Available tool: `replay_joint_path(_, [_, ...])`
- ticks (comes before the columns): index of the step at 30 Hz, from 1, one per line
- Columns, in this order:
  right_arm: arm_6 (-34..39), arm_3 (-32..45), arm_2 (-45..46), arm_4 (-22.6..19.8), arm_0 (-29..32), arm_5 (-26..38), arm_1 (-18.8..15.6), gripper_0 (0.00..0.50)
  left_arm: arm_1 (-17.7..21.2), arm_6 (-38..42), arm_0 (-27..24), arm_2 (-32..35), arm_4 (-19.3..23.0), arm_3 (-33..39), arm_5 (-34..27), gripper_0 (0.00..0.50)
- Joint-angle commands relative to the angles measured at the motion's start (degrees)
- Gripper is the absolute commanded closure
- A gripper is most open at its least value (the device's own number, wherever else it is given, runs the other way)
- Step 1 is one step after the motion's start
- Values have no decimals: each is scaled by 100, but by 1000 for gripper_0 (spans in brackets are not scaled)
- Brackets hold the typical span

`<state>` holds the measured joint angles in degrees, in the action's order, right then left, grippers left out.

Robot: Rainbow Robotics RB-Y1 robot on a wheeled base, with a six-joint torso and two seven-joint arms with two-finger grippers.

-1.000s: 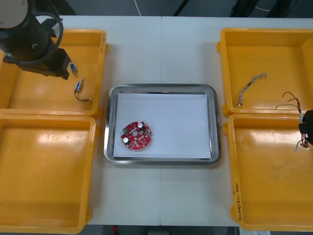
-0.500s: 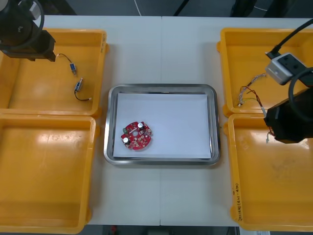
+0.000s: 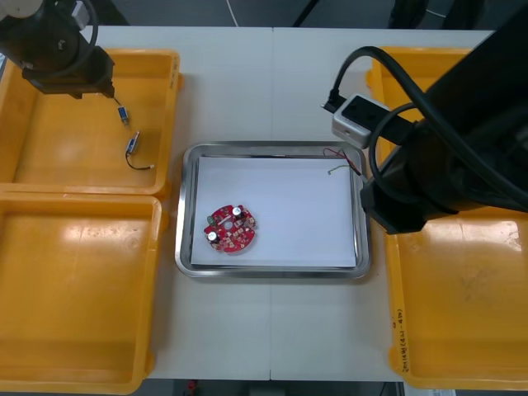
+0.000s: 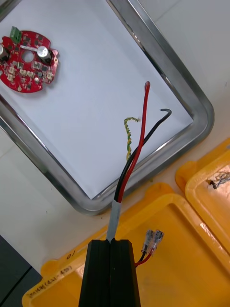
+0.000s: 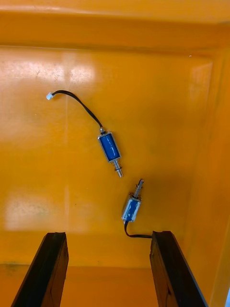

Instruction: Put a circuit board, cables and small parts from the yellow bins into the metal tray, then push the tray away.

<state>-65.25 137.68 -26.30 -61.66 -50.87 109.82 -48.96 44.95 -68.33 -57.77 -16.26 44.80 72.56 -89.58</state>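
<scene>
My right gripper (image 4: 111, 249) is shut on the grey sleeve of a red and yellow cable (image 4: 135, 148) that also has a black strand. The cable's loose ends hang over the white inside of the metal tray (image 4: 194, 93), near its corner beside the right bins. In the front view the right arm (image 3: 445, 157) covers the right bins, and the cable ends (image 3: 338, 162) show at the tray's (image 3: 272, 150) far right corner. A round red circuit board (image 3: 230, 228) lies in the tray's near left part. My left gripper (image 5: 108, 268) hangs open above two small metal parts (image 5: 110, 147) (image 5: 132, 207) in the far left yellow bin (image 3: 49, 157).
The near left yellow bin (image 3: 74, 289) and the near right yellow bin (image 3: 462, 330) stand beside the tray. A cable's wire ends (image 4: 218, 181) lie in the far right bin. A white connector (image 4: 152, 238) dangles beside my right fingers.
The right arm has swung from the right bins to the tray's far right corner, carrying the cable. The left arm has shifted a little over the far left bin.
</scene>
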Motion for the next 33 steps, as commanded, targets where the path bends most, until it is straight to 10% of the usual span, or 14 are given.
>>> replay_joint_path(1, [-1139,-435,-156,391,-415,18,642,500,-311,400,-402,184,-156,-444,319,0])
replay_joint_path(17, [-3608,-1120,-973,1042,-512,18,1046,500,-900,408,-560,17,-745,-1613,1435,0])
replay_joint_path(33, [-3977,-1797,-2169,1947,-485,-663,1239,500,-1120,329,-560,-422,-947,-2554,2446,0])
